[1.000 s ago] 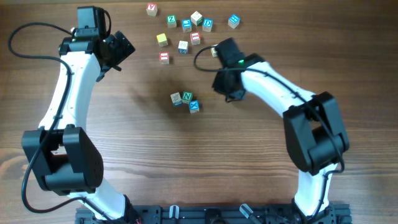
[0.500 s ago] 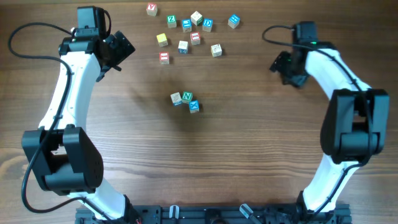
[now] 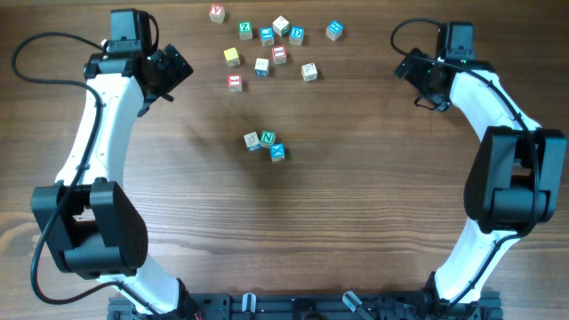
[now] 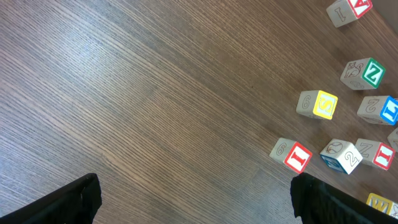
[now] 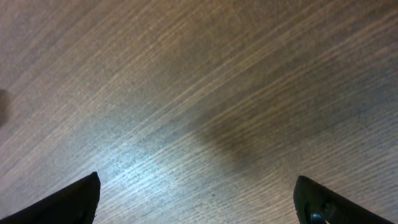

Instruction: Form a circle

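Wooden circle (image 3: 265,144) tiny, letters mostly illegible; left gripper (image 4: 196,200) and right gripper (image 5: 196,200) each wide apart, fingers (image 4: 71,200) partly cropped.

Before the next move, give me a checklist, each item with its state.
1. The left fingers open and empty: ok.
2. The right fingers open and empty: ok.
3. The circle closed into a ring: not ok, only a small clump.
4. The loose cubes available on the far side: ok.
5. Both arms apart from the circle: ok.
6. A cube in the right wrist view: not ok, only table.
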Controlling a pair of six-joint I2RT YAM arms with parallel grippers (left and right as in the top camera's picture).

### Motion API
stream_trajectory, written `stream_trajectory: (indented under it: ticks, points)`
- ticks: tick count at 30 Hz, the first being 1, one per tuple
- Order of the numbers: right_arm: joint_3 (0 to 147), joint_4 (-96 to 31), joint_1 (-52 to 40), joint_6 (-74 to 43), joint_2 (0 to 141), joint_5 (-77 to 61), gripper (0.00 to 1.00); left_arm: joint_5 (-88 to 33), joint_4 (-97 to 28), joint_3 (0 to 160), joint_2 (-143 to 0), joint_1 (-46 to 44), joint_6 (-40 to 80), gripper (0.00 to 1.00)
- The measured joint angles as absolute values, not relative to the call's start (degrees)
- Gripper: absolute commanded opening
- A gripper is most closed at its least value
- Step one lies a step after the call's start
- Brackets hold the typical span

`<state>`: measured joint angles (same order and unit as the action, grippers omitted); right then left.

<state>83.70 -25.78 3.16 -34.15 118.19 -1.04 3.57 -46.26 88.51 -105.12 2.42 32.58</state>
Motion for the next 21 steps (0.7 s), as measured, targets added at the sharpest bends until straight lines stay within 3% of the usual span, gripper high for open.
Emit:
stream_trajectory:
  ticks: [14, 18, 19, 20, 21]
  points:
    - [83.70, -24.58, 3.16, -34.15, 118.19, -1.04, 1.00, 3.57, -46.19, 88.51, -105.12, 2.42, 32.58, 1.00]
    - [83.70, -24.56, 3.16, -34.15, 118.19, -1.04, 1.00, 3.31, -38.35, 88.58, -105.10, 2.42, 32.58, 1.00]
    - [83.70, -24.53, 3.16, -34.15, 118.19, -1.04, 1.00, 3.14, -37.87, 88.58, -105.10, 2.42, 32.60, 0.98]
    - [83.70, -24.56, 3.16, -34.15, 118.19, -1.04, 1.00, 2.85, -37.36, 88.55, -105.12, 2.42, 32.58, 0.86]
    - [83.70, -24.56, 3.16, -34.15, 118.19, -1.04, 1.00, 2.15, -37.06, 88.55, -105.10, 2.42, 32.53, 1.00]
